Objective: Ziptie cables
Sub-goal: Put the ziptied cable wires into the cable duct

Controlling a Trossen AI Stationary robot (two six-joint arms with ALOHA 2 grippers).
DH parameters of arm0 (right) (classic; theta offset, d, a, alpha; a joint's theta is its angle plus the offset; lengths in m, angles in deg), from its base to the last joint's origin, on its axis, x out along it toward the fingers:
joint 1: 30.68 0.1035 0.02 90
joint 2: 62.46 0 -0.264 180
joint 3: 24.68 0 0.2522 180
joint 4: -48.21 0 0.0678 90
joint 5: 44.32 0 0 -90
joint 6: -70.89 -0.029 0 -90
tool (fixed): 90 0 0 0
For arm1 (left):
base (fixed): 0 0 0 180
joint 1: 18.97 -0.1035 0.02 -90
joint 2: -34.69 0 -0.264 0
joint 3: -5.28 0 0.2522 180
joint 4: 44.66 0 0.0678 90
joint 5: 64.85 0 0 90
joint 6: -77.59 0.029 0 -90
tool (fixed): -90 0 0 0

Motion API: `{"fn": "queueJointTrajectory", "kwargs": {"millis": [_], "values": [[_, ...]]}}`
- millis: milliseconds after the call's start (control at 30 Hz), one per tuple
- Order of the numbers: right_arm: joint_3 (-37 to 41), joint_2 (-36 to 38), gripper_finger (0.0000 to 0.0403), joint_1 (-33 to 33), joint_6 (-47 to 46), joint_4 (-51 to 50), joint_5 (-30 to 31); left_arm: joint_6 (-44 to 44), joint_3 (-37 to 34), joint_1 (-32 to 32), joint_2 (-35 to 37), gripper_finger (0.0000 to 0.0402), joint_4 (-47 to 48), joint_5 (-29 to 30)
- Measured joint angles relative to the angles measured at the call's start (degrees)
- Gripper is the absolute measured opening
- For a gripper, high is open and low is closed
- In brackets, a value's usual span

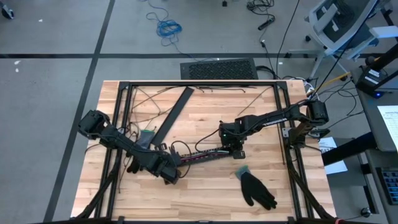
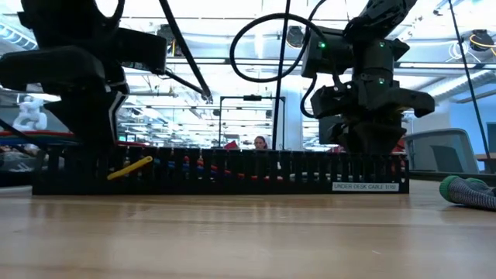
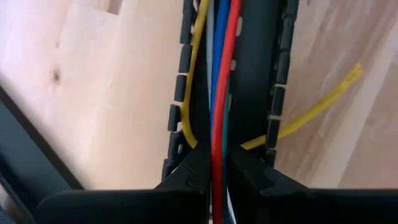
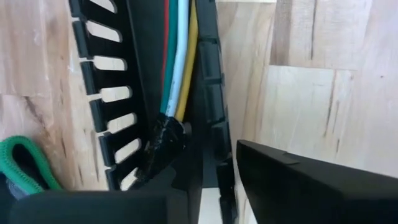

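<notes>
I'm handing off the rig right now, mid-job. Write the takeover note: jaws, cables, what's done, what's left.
Left gripper: at the slotted duct's left end, jaws close around the cables, barely parted.
Right gripper: at the duct's right end, beside the taped cable ends; grip cannot be confirmed.
Cables: lying lengthwise inside the duct; one yellow wire pokes out through a slot.
Done: cables laid in the duct.
Left: no ziptie visible on the bundle.

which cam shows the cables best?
Left wrist: the cables run red, blue, grey and yellow along the slotted tray, seen close. Right wrist shows their taped end. Low view gives glimpses through the slots; high view only a thin line.
</notes>
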Motion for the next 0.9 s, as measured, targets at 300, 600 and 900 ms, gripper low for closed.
{"fn": "queueJointTrajectory", "kwargs": {"millis": [300, 600, 900], "values": [[-0.09, 0.28, 0.0144, 0.02, 0.46, -0.18, -1.54, -0.02, 0.03, -0.07, 0.97, 0.0041, 0.02, -2.56], [-0.13, 2.52, 0.0185, -0.02, 1.36, -0.51, -1.54, 0.27, 0.05, -0.63, 5.97, 0.0041, 0.32, -3.73], [-0.15, 2.81, 0.0192, -0.02, 1.41, -0.57, -1.3, 0.3, 0.08, -0.79, 9.97, 0.0041, 6.6, -1.15]]}}
